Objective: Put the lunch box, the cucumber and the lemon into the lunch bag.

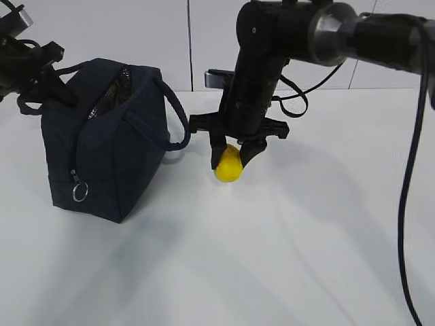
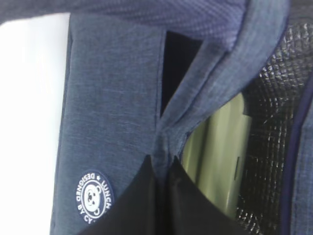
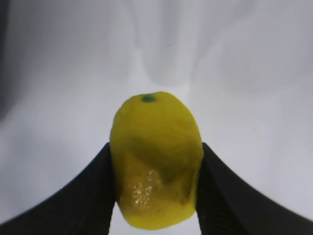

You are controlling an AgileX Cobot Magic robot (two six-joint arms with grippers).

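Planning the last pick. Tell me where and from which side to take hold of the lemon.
Grip the lemon across its narrow middle, coming straight down from above. It is held just above the table with open space all around, and its curved flanks face outward, so fingers can close on both sides. The right end effector already straddles it that way, a finger against each flank in the right wrist view.

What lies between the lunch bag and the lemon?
Only bare white table: the exterior view shows nothing between the lunch bag and the lemon, apart from the bag's handle loop hanging toward it.
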